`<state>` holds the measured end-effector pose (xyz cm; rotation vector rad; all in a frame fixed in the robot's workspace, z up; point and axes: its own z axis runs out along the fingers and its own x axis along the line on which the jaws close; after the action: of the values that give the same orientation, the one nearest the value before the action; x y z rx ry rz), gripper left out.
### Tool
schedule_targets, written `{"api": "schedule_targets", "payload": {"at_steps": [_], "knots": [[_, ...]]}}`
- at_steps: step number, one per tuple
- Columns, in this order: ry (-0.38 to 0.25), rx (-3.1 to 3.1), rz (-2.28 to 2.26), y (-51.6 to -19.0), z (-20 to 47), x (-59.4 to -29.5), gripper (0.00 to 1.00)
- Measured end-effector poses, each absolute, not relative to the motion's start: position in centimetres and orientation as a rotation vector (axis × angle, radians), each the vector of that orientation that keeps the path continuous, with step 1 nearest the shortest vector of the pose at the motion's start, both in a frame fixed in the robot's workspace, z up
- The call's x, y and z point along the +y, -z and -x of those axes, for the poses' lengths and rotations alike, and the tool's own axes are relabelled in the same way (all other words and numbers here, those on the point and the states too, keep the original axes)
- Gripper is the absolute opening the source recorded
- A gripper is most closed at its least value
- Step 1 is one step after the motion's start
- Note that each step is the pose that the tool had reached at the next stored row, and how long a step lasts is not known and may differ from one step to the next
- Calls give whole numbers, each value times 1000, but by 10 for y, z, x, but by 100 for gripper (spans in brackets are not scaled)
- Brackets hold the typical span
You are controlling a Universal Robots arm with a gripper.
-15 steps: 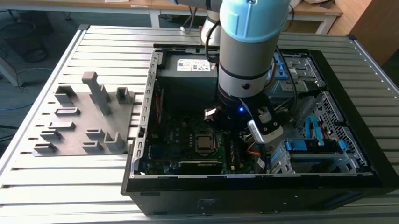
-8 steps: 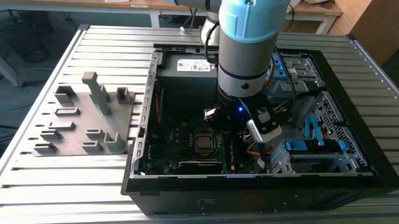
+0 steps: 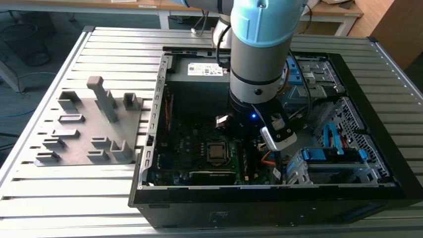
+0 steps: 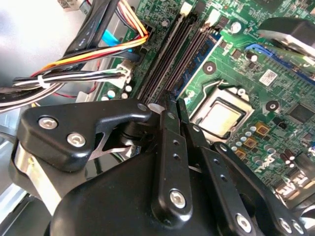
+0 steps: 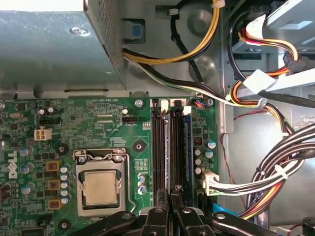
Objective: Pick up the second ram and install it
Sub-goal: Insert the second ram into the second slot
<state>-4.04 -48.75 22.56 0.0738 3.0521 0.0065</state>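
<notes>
Between the fingers (image 5: pixel 163 196) (image 4: pixel 167 128) stands the near end of the second ram (image 5: pixel 174 147) (image 4: pixel 189 59), a thin dark stick on edge along the memory slots of the motherboard (image 5: pixel 98 123). The gripper (image 5: pixel 170 194) (image 4: pixel 173 101) is narrowed to a slim gap that clamps the stick's end, as seen in both wrist views. At centre-left of the first wrist view, the CPU socket (image 5: pixel 101 187) lies beside the slots. Cable bundles (image 5: pixel 275 167) run at lower right. In the exterior view, the arm (image 3: pixel 258 49) reaches down into the open computer case (image 3: pixel 264 198). A grey fixture (image 3: pixel 86 129) sits on the desk (image 3: pixel 66 208) at the frame's left.
</notes>
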Motion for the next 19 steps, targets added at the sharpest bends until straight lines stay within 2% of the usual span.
{"api": "schedule_targets", "payload": {"at_steps": [19], "knots": [[-7,3053,-45,-220,41,-485,13]]}}
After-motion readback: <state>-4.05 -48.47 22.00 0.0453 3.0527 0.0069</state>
